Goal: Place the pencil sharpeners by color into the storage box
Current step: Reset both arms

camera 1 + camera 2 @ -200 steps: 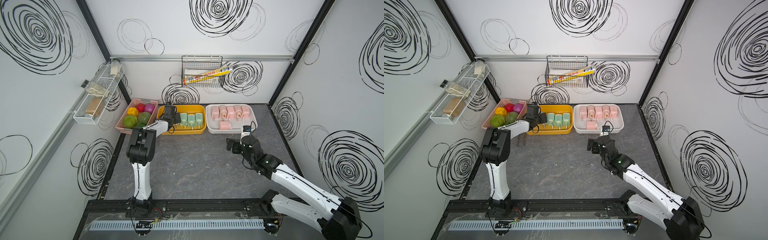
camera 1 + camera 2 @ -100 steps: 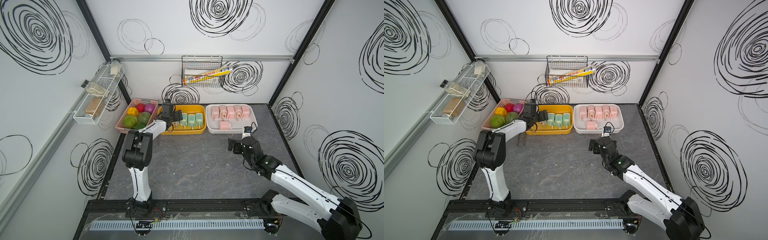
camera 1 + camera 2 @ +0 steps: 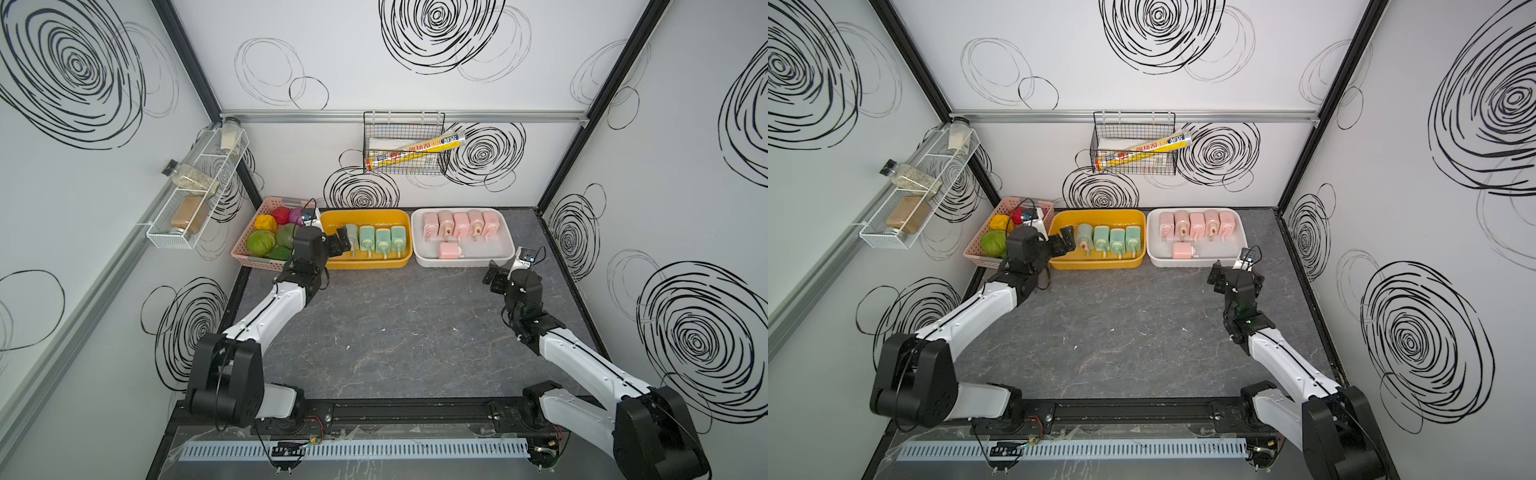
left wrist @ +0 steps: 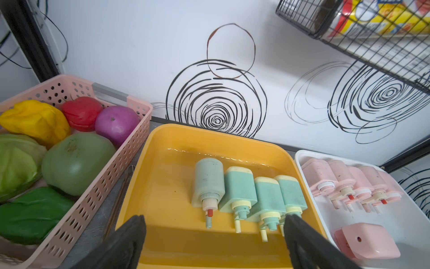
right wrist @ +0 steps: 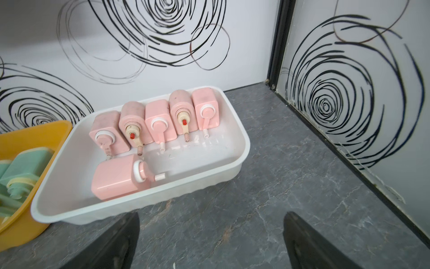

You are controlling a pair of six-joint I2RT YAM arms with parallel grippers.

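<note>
The left gripper [image 3: 342, 243] sits at the near-left corner of the yellow tray [image 3: 365, 262], about where it was a second ago, but its jaws have since spread wide and hold nothing. The left arm's elbow, folded high a second ago, has dropped low towards the near left. The right gripper [image 3: 497, 277] has drifted a little to the right. It hangs over the table [image 3: 395, 332] just near of the white tray [image 3: 465, 262], jaws wide apart and empty, as before.

All four mint green sharpeners [image 4: 239, 186] lie side by side in the yellow tray, cranks pointing near. The leftmost one [image 4: 208, 179] is paler, grey-green and more rounded, with a red dot on its cream spindle. The other three are boxy with cream end caps.

The six pink sharpeners [image 5: 158, 118] are in the white tray. Five stand in a far row, two of them rounder with tan cranks and red dots. The sixth [image 5: 114, 177] lies crosswise near of the row, crank to the right.

Both trays are smooth, glossy plastic with rounded corners. Left of the yellow one stands a perforated pink basket [image 4: 135, 139] of matte toy vegetables [image 4: 76, 163]. The table is dark grey with pale marble veins.
</note>
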